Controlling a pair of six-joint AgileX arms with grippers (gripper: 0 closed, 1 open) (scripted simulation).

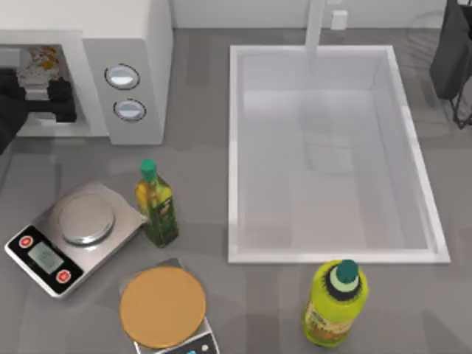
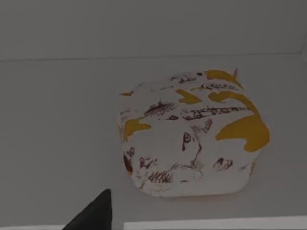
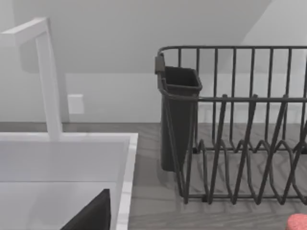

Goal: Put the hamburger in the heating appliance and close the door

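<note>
Hamburger inside microwave — seemingly released.

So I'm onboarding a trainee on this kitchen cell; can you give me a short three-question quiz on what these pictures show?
1. True or false: the hamburger lies inside the microwave.
2. Which thing stands nearest the front edge of the sink? A) silver scales B) yellow-green bottle C) tan-orange disc
3. Fill in: the left gripper reaches into the microwave's ____.

Key: 1 true; 2 B; 3 cavity, through the open front at the top view's left. The right arm is parked by the dish rack.
</note>
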